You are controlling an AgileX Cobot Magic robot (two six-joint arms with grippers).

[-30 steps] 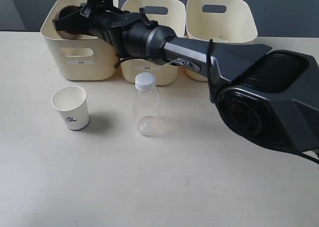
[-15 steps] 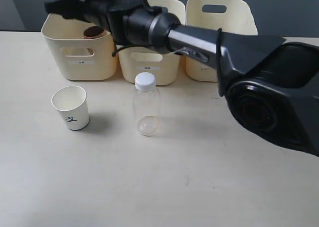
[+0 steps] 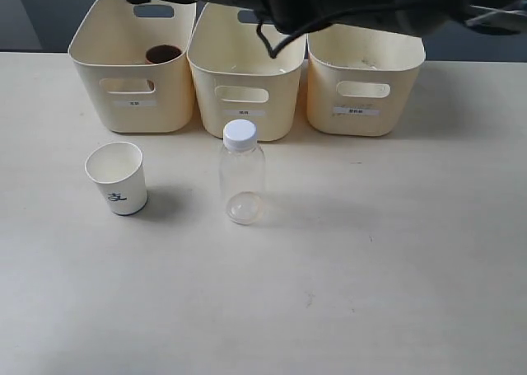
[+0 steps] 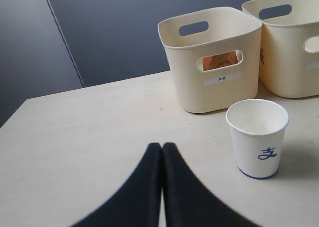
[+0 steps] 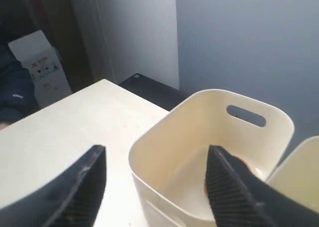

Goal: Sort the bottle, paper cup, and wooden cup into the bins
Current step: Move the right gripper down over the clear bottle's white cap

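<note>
in l. bin [image 3: 97, 111]: wooden cup [image 3: 163, 54]

Soft even light; paper cup [image 3: 116, 177] casts faint rightward shadow.

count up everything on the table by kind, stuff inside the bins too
bins: 3
paper cup: 1
wooden cup: 1, inside the left bin
bottle: 1
total: 6
</note>
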